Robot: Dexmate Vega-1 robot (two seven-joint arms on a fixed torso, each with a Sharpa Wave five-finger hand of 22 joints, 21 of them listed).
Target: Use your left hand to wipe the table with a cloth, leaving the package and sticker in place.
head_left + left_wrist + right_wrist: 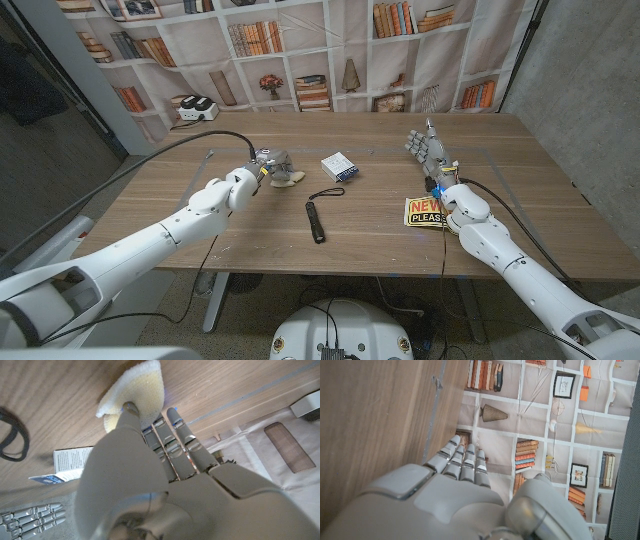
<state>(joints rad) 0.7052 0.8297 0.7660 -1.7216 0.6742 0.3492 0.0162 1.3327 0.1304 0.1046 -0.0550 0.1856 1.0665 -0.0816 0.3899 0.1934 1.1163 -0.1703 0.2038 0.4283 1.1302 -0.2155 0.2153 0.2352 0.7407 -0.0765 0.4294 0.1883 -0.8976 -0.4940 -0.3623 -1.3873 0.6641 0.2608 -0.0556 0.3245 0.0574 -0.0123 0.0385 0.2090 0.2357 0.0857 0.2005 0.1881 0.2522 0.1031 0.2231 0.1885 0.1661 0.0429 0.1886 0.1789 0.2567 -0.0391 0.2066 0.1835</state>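
The cloth [288,178] [134,391] — a pale yellow, spongy wad — sits pinched under the left hand's [271,166] fingertips. The package [339,167], white and blue, lies flat just beyond that hand; the yellow-and-red sticker [425,212] lies beside the right wrist.

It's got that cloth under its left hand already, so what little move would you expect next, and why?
Probably a short sweep of the left hand sideways across the bare wood, away from the package. Its fingers already press the cloth against the table, and the package lies close beside it and should stay put.

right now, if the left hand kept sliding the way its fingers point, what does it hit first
Probably the bookshelf backdrop: the left hand, pressing the cloth, points toward the table's back edge with bare table between. Depth is unclear, but it should pass beside the package.
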